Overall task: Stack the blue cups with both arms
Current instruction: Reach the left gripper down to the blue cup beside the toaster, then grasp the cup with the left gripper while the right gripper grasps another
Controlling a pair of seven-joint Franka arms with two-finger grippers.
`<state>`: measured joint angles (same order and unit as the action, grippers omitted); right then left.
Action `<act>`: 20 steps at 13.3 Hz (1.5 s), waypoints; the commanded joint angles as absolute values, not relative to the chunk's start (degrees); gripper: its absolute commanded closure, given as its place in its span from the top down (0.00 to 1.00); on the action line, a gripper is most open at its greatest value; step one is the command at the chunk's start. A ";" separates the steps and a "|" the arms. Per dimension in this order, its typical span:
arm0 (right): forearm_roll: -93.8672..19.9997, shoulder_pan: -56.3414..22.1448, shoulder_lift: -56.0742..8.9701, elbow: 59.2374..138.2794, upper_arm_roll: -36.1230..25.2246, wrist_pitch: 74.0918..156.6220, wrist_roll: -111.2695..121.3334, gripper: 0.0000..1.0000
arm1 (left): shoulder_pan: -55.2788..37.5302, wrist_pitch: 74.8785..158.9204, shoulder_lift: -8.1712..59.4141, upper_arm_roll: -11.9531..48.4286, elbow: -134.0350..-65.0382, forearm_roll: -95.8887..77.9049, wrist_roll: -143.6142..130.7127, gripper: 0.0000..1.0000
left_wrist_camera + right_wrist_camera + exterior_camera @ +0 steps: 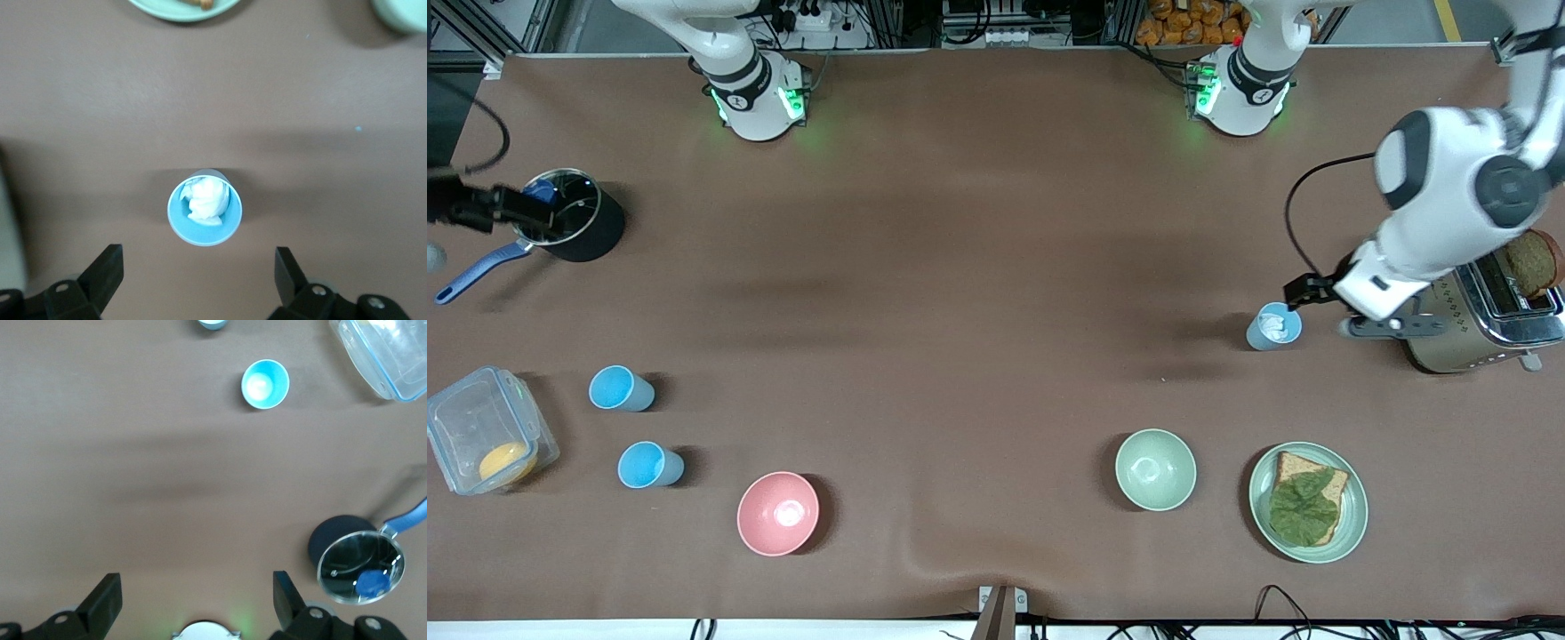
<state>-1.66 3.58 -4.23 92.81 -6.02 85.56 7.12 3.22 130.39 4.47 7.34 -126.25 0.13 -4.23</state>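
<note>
Two empty blue cups point(621, 388) point(649, 466) stand upright toward the right arm's end of the table. One shows in the right wrist view point(265, 384), the other at that view's edge point(212, 323). A third blue cup point(1273, 326) stands beside the toaster with a crumpled white wad inside it, and also shows in the left wrist view point(204, 212). My left gripper point(1343, 311) point(197, 261) is open and empty, above the table just beside this cup. My right gripper point(516, 213) point(195, 583) is open and empty, high over bare table beside the pot.
A black pot point(574, 218) with a blue handle and a clear container point(485, 431) are at the right arm's end. A pink bowl point(778, 513), a pale green bowl point(1155, 469) and a plate point(1352, 524) with bread lie nearer the camera. The toaster point(1476, 320) stands beside the left gripper.
</note>
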 commanded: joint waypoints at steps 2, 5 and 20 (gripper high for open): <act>-2.11 5.62 -15.09 91.41 -5.54 91.56 10.37 1.00 | 4.92 140.00 6.84 7.65 -132.36 -0.09 -2.29 1.00; -2.11 4.13 -22.65 91.41 -5.45 97.54 10.28 1.00 | 8.16 141.23 9.04 7.65 -132.36 3.95 -1.23 1.00; -0.35 3.08 -37.97 88.15 -5.36 113.71 15.82 1.00 | 8.17 145.90 14.86 9.13 -131.66 4.04 -1.14 0.00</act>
<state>-1.08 2.82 -36.29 90.31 -5.49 112.19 14.27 8.15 145.34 15.12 7.75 -132.10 3.16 -1.10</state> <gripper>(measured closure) 0.000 0.714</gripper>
